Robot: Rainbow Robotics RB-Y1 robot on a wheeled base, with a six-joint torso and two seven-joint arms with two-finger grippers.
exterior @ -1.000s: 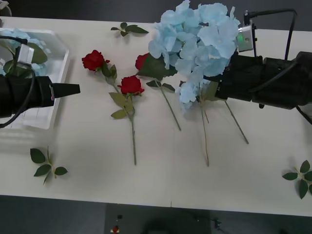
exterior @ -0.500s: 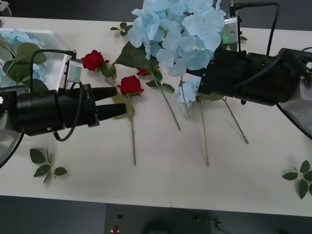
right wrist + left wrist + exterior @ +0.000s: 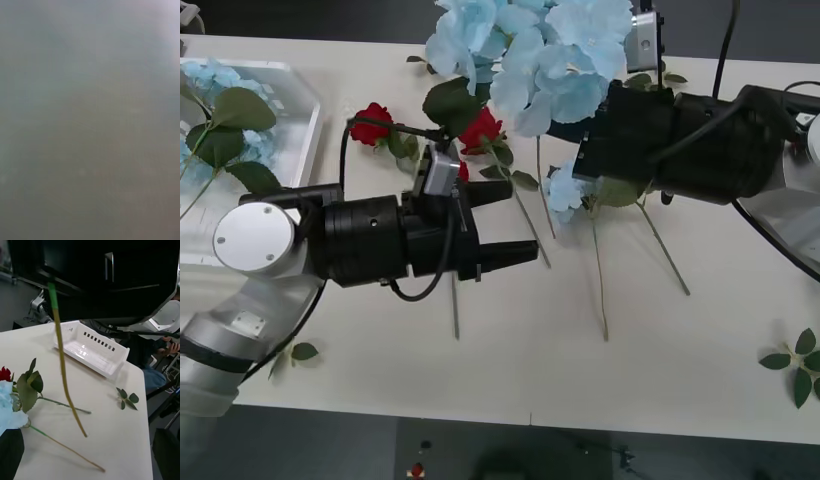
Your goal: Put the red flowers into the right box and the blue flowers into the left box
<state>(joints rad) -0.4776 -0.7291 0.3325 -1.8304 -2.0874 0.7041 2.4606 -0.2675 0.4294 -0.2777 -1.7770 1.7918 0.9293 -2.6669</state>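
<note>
Surface: white desk against a dark room, strewn with stems and loose leaf sprigs.
Blue flowers, done: one pale blue cluster with big green leaves already lies in the left box at the desk's left end.
Blue flowers, in hand: a large blue hydrangea cluster is lifted above the desk's far middle, its stem hanging free below the right arm in the left wrist view; a smaller blue cluster lies on the desk beneath it.
Red flowers, left: red roses lie on the desk between the arms, one partly under the raised leaves; none is boxed as far as can be seen.
Right box: empty white tray at the desk's right end, seen from the left wrist.
Right pincer: behind the hydrangea; its fingers are shut, and the bunch appears carried by that arm.
Left pincer: spread apart, holding nothing, stretched toward mid-desk over a rose stem.
Judgement: early to middle of the task.
</note>
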